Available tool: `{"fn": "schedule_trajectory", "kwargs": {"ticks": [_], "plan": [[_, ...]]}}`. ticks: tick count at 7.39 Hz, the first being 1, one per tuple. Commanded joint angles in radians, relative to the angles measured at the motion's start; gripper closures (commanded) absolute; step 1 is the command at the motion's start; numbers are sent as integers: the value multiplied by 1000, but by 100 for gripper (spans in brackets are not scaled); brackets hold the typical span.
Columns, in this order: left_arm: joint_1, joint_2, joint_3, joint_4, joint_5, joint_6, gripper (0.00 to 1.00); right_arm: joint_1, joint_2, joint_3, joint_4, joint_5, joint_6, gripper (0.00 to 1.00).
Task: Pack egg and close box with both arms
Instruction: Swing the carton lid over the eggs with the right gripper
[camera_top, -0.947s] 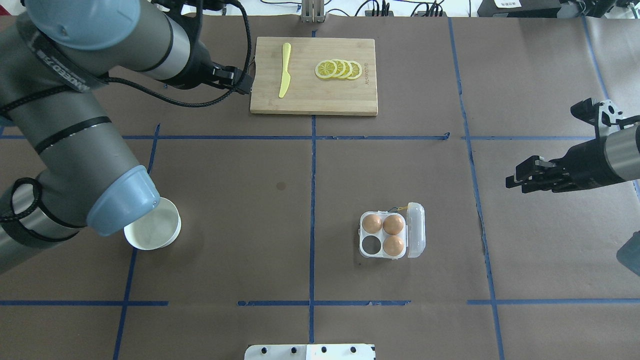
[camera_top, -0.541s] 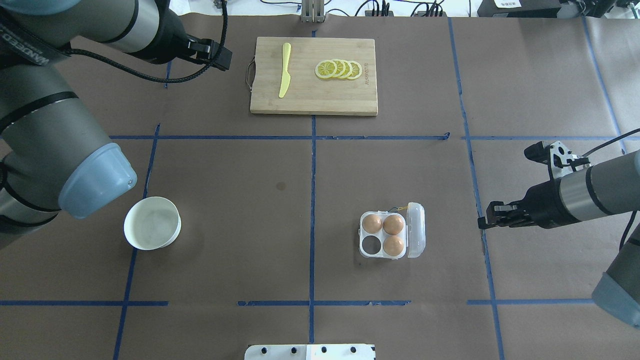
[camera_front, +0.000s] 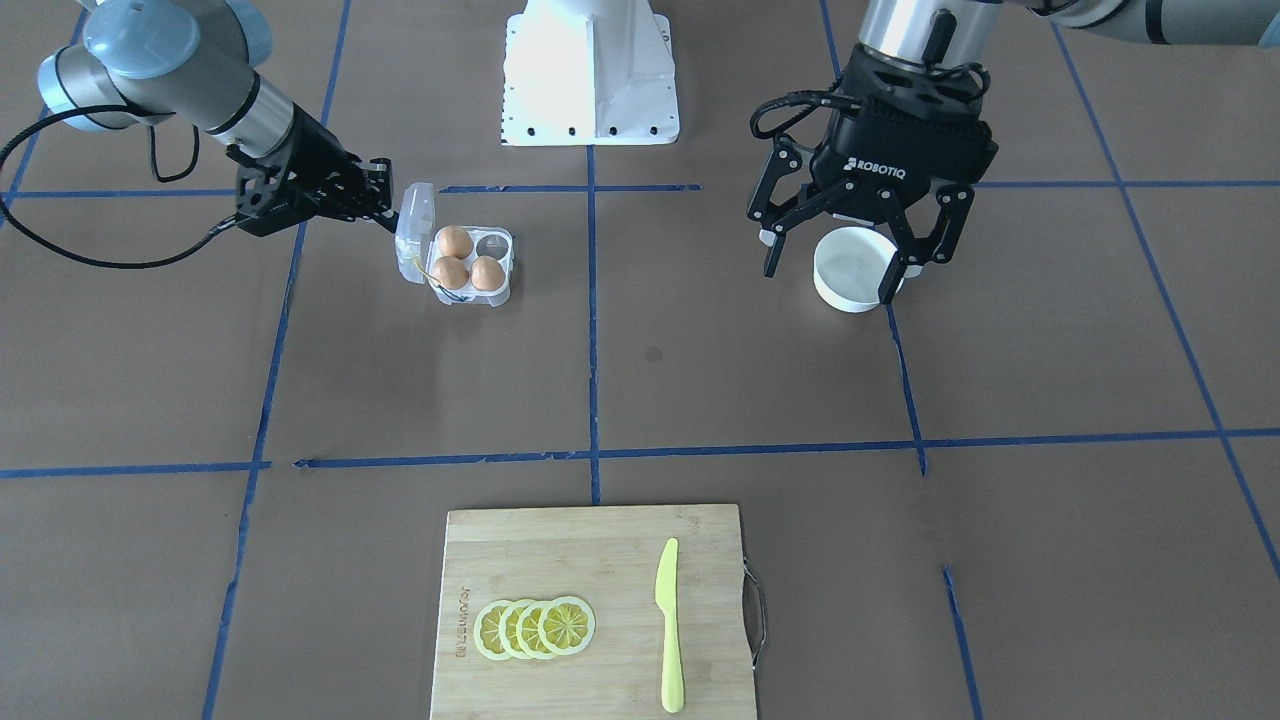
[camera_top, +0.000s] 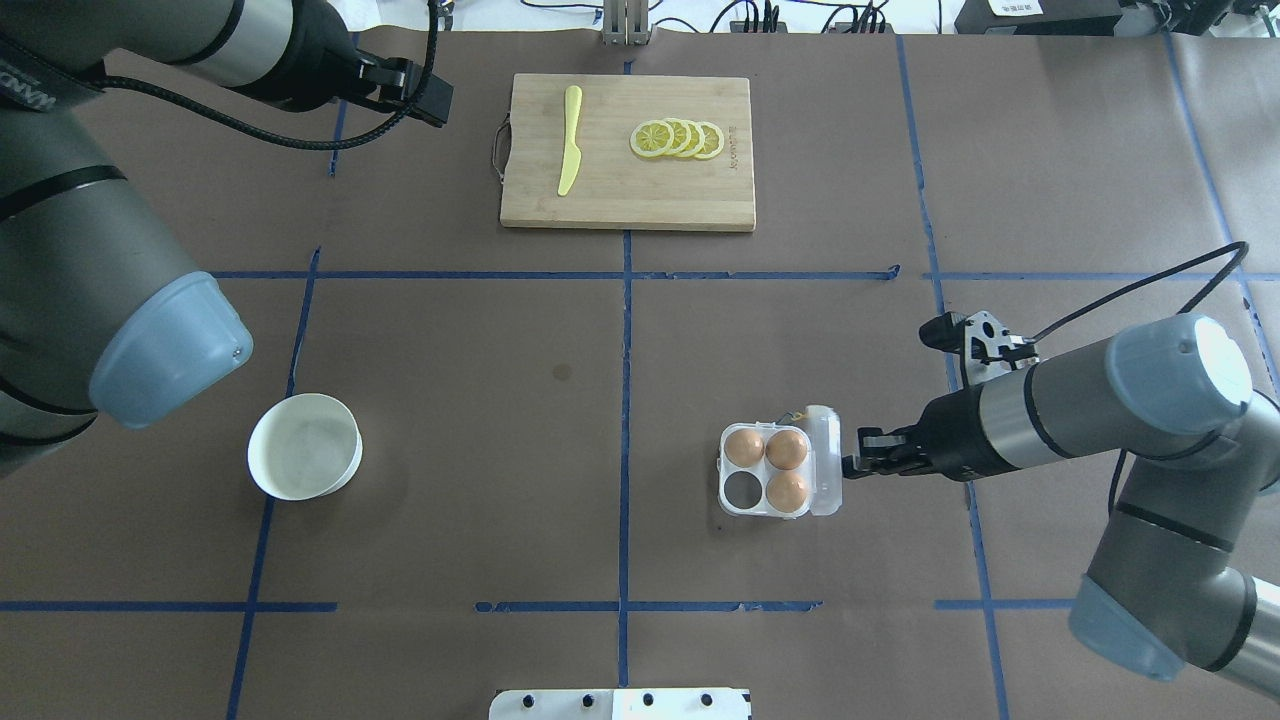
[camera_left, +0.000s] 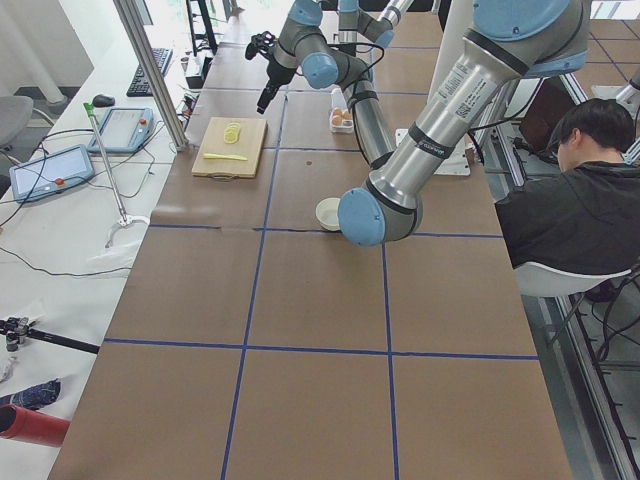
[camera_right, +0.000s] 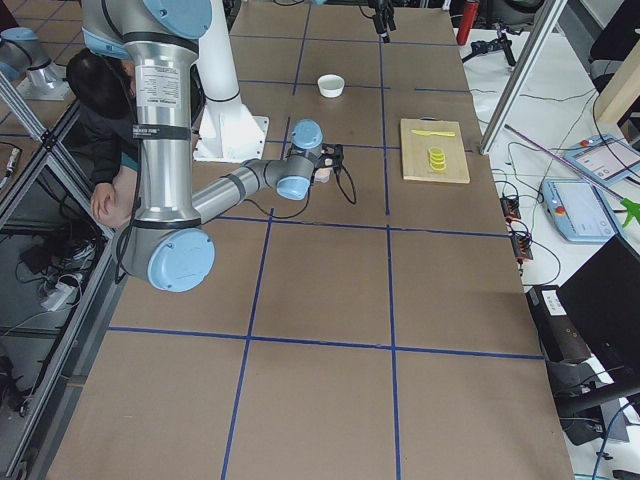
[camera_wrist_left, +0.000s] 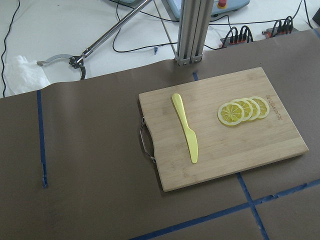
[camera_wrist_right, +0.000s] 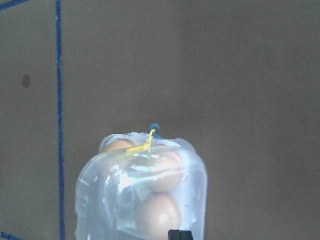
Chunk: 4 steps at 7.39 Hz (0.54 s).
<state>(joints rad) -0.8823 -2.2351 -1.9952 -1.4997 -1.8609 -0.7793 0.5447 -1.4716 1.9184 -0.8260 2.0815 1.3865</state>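
Observation:
The clear four-cell box (camera_top: 769, 470) sits right of the table's centre with three brown-orange eggs (camera_top: 786, 449) in it and one near-left cell empty. Its hinged lid (camera_top: 827, 460) is tilted up on the right side. My right gripper (camera_top: 853, 467) (camera_front: 383, 200) is shut, fingertips against the lid's outer face; the right wrist view looks through the lid (camera_wrist_right: 145, 195) at the eggs and the yellow string (camera_wrist_right: 142, 145). In the front view it shows beside the lid. My left gripper (camera_front: 850, 272) is open and empty, held high, far from the box.
An empty white bowl (camera_top: 304, 459) stands at the left. A wooden cutting board (camera_top: 628, 190) at the far side carries a yellow knife (camera_top: 569, 140) and lemon slices (camera_top: 678, 138). A seated person (camera_left: 590, 190) is beside the robot's base.
My right gripper has moved in from the right to the box's lid, and the lid has barely tipped. My left arm has moved only a little.

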Motion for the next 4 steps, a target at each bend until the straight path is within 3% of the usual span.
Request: {"fn": "schedule_trajectory", "kwargs": {"ticks": [1, 3, 4], "plan": [[-24, 3, -8, -1, -20, 0, 0, -58, 214, -21, -159, -30, 40, 100], [-24, 24, -10, -2, -20, 0, 0, -91, 412, -41, -316, -76, 59, 100], [-24, 53, -8, -4, -23, 0, 0, -106, 444, -39, -318, -99, 68, 100]]}}
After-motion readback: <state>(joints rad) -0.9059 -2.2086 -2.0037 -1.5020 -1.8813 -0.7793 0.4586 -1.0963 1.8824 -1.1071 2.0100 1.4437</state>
